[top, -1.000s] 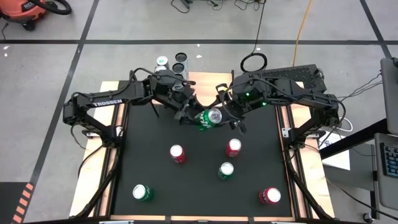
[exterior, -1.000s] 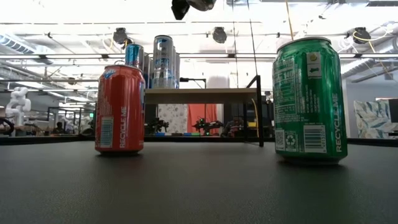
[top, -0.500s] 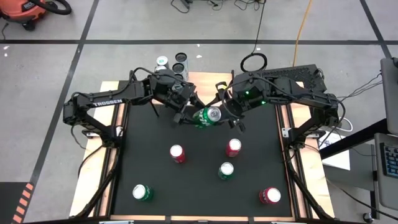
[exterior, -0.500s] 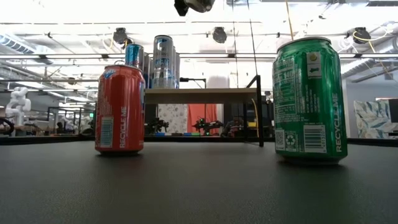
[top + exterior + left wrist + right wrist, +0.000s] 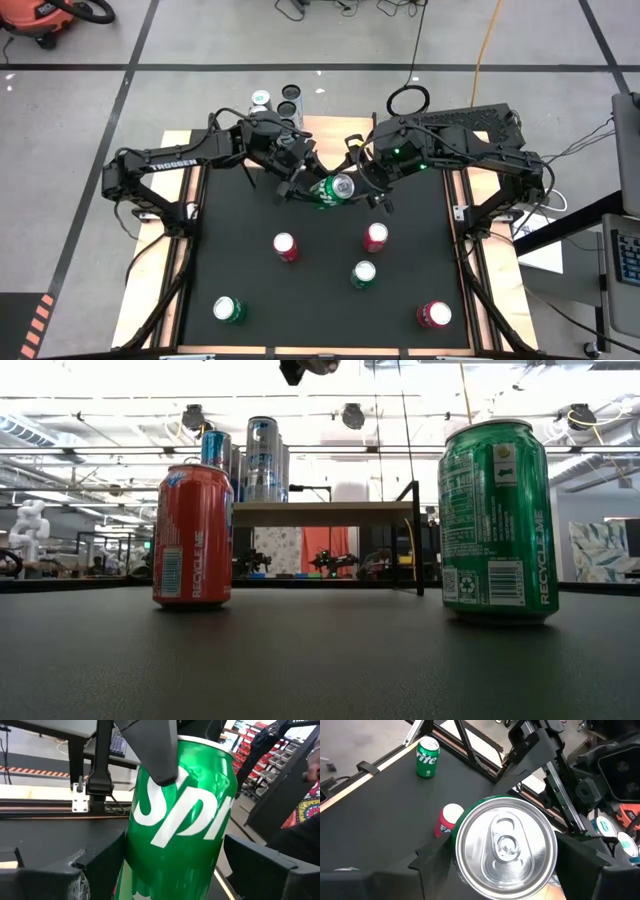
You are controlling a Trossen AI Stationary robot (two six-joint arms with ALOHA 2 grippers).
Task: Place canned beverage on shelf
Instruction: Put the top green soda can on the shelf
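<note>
Both arms meet above the far half of the black tabletop (image 5: 320,300), near its middle line. A green can (image 5: 335,188) hangs in the air between them, tilted, with its silver lid toward the right arm. The right tool (image 5: 495,865) is closed on the green can at the lid end; its two dark fingers flank the can's rim in the right wrist view. The left tool (image 5: 172,855) straddles the same can with its jaws set wide: a gap shows between the can wall and each finger, so the left tool does not grip it. A finger of the right tool overlaps the upper can wall in the left wrist view. The shelf (image 5: 325,508) stands at the far edge of the tabletop, with tall cans (image 5: 262,458) standing on its left part. On the tabletop stand five other cans: a red can (image 5: 285,246) and a second red can (image 5: 375,236) near the centre, a green-topped can (image 5: 363,273) just nearer, a green can at the near left corner (image 5: 229,310) and a red can at the near right corner (image 5: 434,314).
</note>
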